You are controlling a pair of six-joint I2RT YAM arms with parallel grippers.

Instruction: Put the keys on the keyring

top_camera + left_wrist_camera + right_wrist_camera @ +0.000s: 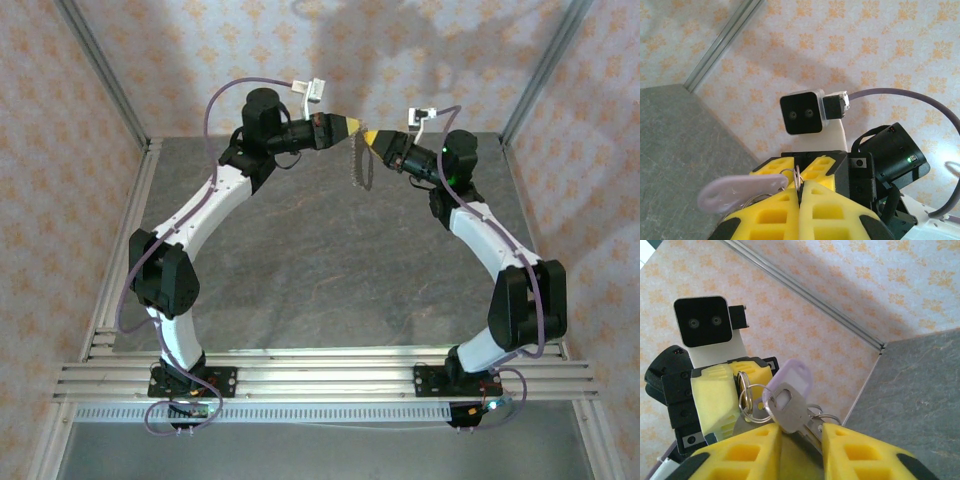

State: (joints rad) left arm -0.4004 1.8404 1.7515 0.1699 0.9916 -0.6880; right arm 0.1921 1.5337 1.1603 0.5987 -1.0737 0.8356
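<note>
The key (787, 395) is pointing blade-first into the right pincer (801, 432), its long axis lying between narrowly parted jaws; cannot tell if gripped. The left pincer (799, 192) is clamping the keyring (797, 175).

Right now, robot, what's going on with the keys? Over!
Left gripper shut on keyring, held in the air. Right gripper around key, grip unclear. Lilac tag bunched right against key. Over.

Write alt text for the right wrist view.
A silver key with a lilac tag sits between the parted yellow fingers of the right hand, against the metal keyring pinched by the left hand opposite. Behind them are an orange-patterned wall and a grey table.
</note>
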